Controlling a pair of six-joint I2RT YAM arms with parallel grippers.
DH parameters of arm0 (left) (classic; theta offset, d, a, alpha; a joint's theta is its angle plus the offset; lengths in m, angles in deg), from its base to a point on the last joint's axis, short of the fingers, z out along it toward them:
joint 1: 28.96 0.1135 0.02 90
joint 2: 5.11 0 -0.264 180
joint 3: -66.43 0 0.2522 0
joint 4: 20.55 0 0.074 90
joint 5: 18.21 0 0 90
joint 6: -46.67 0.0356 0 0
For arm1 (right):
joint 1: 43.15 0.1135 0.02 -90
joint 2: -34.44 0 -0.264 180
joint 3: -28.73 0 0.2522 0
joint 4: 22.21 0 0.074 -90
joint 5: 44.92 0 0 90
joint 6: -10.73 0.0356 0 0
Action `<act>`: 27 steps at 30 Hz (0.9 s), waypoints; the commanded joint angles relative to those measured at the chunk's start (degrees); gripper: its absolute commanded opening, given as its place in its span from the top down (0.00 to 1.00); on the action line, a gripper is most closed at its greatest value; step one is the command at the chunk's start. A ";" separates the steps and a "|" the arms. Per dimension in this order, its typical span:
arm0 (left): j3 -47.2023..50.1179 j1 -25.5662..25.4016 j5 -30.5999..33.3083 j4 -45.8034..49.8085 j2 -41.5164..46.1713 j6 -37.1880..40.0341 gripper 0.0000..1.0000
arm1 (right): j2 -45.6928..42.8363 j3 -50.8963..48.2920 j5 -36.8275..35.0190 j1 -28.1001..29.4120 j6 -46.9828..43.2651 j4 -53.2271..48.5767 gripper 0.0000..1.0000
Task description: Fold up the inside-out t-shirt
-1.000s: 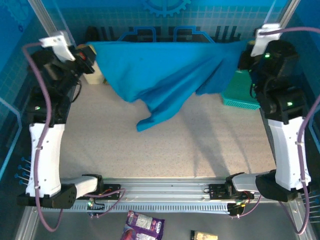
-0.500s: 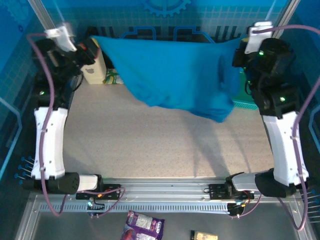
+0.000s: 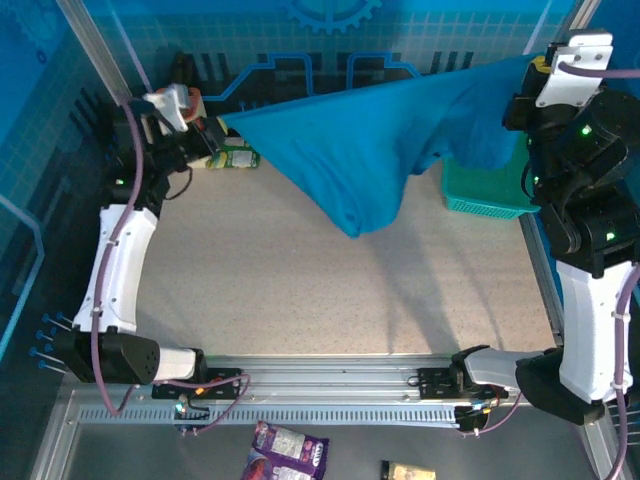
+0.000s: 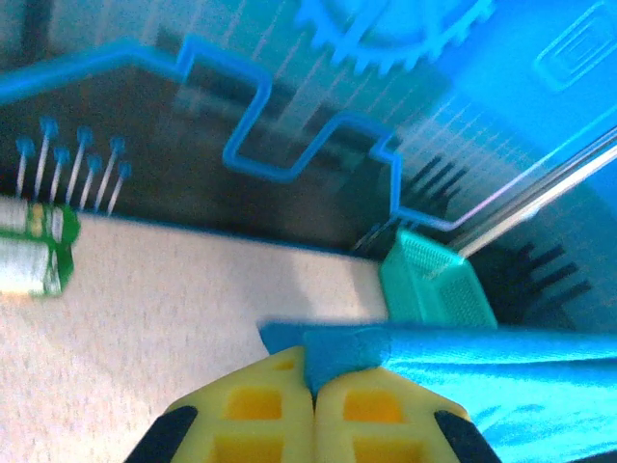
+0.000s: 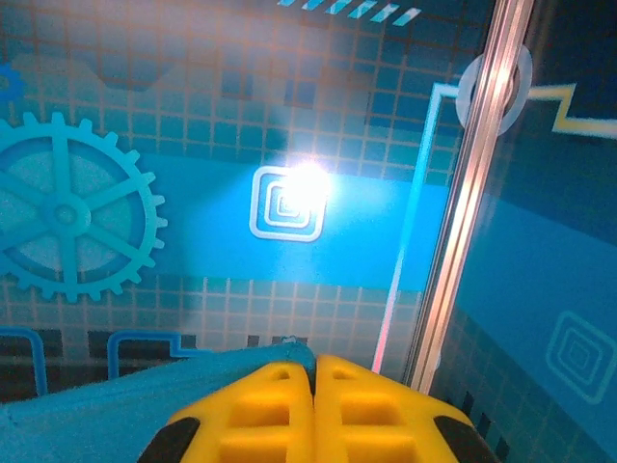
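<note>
Worktop (image 3: 300,300): speckled surface nearest the arm bases | t-shirt (image 3: 370,150): held in the air over the far half, stretched between both arms, middle sagging | left tool (image 3: 213,133): pressed together, pinching the cloth's left corner | right tool (image 3: 533,68): pinching the right edge, higher up | basket (image 3: 487,190): far right, partly behind the cloth

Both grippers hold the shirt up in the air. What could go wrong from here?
The left gripper pinches only a thin edge of the blue-teal cloth t-shirt, so it may slip out. The cloth's right part hangs near the teal plastic mesh basket and could catch on it when lowered.
</note>
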 commanded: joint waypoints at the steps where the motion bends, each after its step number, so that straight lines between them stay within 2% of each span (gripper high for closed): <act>1: -13.91 3.54 6.90 3.80 3.55 4.80 1.00 | 1.99 -1.68 -3.48 -1.51 3.00 3.38 1.00; 4: -14.50 3.47 6.98 4.28 3.94 6.36 1.00 | 1.87 -2.91 -3.87 -1.55 2.97 4.06 1.00; 8: -6.97 3.52 6.41 -0.33 7.20 5.49 1.00 | -0.14 -4.36 -4.09 -1.53 2.46 6.36 1.00; 14: -2.48 3.54 8.19 -2.90 12.77 6.84 1.00 | -4.87 -8.36 -2.66 -1.57 3.32 8.35 1.00; 21: 0.30 3.54 10.13 -2.34 19.53 7.72 1.00 | -13.44 -15.69 0.07 -1.57 5.41 10.12 1.00; 27: 0.62 3.54 9.88 -1.19 20.96 6.78 1.00 | -14.86 -15.73 2.07 -1.52 5.63 8.97 1.00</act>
